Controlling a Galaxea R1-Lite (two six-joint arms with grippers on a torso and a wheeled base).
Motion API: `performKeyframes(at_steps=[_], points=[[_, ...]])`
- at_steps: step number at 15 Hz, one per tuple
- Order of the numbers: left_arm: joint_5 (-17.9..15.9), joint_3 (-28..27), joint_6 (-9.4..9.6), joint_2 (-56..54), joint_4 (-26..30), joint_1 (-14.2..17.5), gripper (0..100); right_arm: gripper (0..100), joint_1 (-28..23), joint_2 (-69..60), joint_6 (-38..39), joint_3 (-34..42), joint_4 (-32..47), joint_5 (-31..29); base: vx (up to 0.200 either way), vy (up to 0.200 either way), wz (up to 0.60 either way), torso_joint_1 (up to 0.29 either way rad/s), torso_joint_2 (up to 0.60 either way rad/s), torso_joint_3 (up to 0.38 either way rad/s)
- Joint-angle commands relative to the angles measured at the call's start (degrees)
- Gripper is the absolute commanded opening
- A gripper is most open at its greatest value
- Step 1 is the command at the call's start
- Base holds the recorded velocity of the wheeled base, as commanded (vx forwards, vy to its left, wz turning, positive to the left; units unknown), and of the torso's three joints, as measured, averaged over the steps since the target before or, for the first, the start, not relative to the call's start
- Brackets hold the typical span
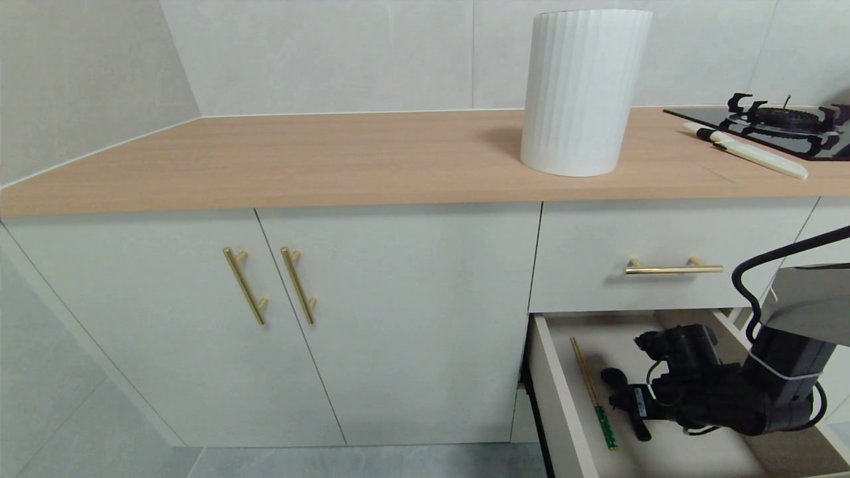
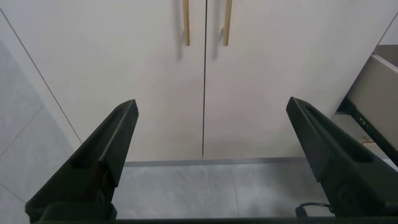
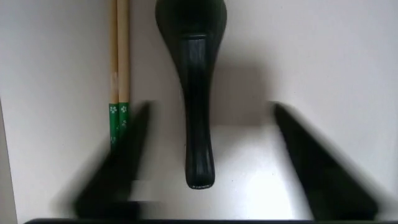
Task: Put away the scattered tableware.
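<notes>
— Black spoon [image 3: 198, 93], glossy, flat on the floor of the open pale drawer [image 1: 556, 392], bowl end away from the robot. Held?

— Not held. Right gripper [image 3: 211, 109] just above it, jaws spread wide, one on either side of the handle, not closed on it.

— Beside the spoon?

— Pair of wooden chopsticks with green patterned ends [image 1: 594, 395], parallel to it, close to the drawer's left wall, green ends nearest.

— Left gripper [image 2: 211, 102]?

— Jaws wide apart as well, empty, low over the grey floor [image 2: 205, 186], facing the shut off-white cabinet doors [image 2: 280, 81] with brass bar handles [image 2: 186, 22].

— Farther back?

— Above, a wood-grain countertop [image 1: 332, 159]. On it a tall white ribbed cylinder [image 1: 578, 93]; right of that, a cream knife [image 1: 747, 151] at the front edge of a black gas hob [image 1: 783, 126].
</notes>
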Motion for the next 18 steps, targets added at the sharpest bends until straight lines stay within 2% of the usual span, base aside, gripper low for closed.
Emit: performKeyframes(at_steps=[1, 6, 12, 14, 15, 17, 18], points=[[0.01, 0.01, -0.04, 0.00, 0.01, 0.01, 100, 100, 0.03, -0.11, 0.01, 0.03, 0.01, 0.01, 0.000, 0.000, 0.00, 0.000, 0.00, 0.000], [0.01, 0.01, -0.04, 0.00, 0.01, 0.01, 100, 100, 0.03, -5.64, 2.30, 1.79, 0.01, 0.09, 0.000, 0.000, 0.00, 0.000, 0.00, 0.000], [0.01, 0.01, -0.04, 0.00, 0.01, 0.01, 100, 100, 0.12, -25.42, 2.21, 7.94, 1.60, 0.27, 0.000, 0.000, 0.00, 0.000, 0.00, 0.000], [0.01, 0.01, 0.05, 0.00, 0.01, 0.01, 100, 100, 0.47, -32.71, 2.12, 7.24, 10.03, 0.27, 0.000, 0.000, 0.00, 0.000, 0.00, 0.000], [0.01, 0.01, 0.05, 0.00, 0.01, 0.01, 100, 100, 0.47, -32.71, 2.12, 7.24, 10.03, 0.27, 0.000, 0.000, 0.00, 0.000, 0.00, 0.000], [0.01, 0.01, 0.05, 0.00, 0.01, 0.01, 100, 100, 2.31, -43.44, 2.12, 3.19, 28.32, 0.44, 0.000, 0.000, 0.00, 0.000, 0.00, 0.000], [-0.08, 0.01, 0.05, 0.00, 0.01, 0.01, 100, 100, 2.93, -45.63, 2.12, 2.23, 32.18, 0.44, 0.000, 0.000, 0.00, 0.000, 0.00, 0.000]])
